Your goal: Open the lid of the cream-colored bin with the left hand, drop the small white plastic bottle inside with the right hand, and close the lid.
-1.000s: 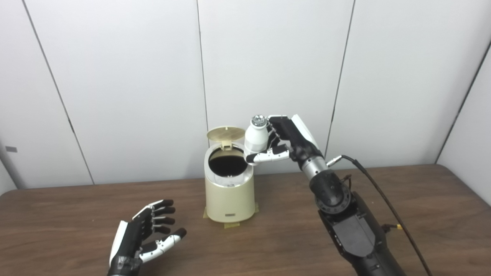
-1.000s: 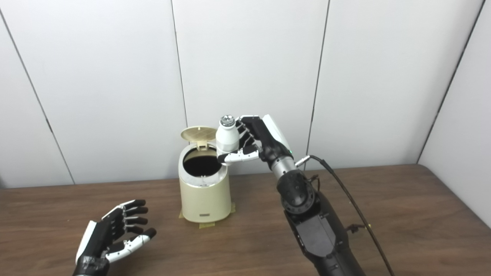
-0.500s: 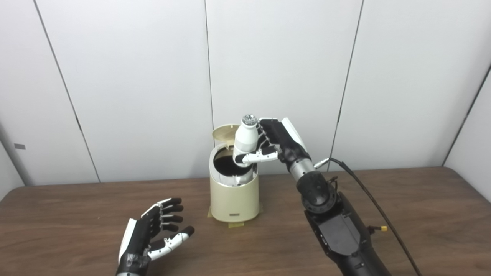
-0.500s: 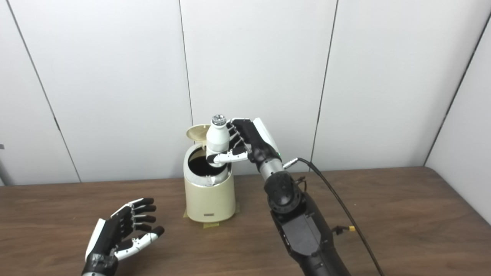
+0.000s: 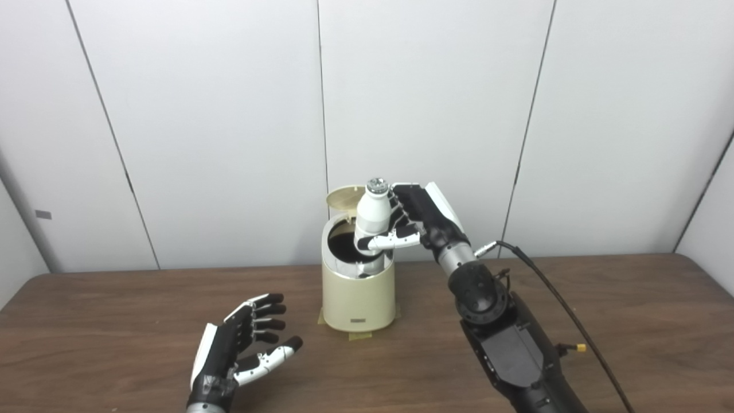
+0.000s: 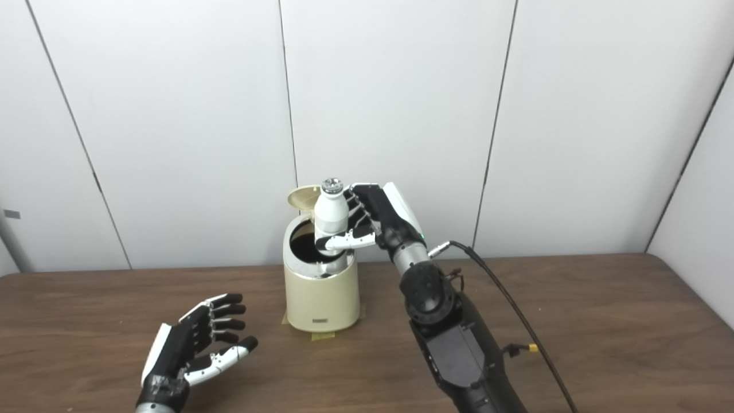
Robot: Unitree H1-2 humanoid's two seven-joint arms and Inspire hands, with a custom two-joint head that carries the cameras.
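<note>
The cream-colored bin (image 5: 358,293) stands mid-table with its round lid (image 5: 343,198) tipped up at the back and its dark opening showing. My right hand (image 5: 414,222) is shut on the small white plastic bottle (image 5: 371,217), which has a silver cap. It holds the bottle upright just over the right side of the bin's opening. My left hand (image 5: 243,344) is open and empty, low over the table to the front left of the bin. The bin also shows in the right eye view (image 6: 322,295).
The brown wooden table (image 5: 631,321) runs across the view, with white wall panels behind. A black cable (image 5: 550,298) trails from my right forearm over the table's right side. Tape tabs (image 5: 360,335) sit at the bin's base.
The camera has shifted, moving the whole scene rightward. My right hand has carried the bottle left and a little down, from beside the bin's rim to over its opening. The left hand stays open.
</note>
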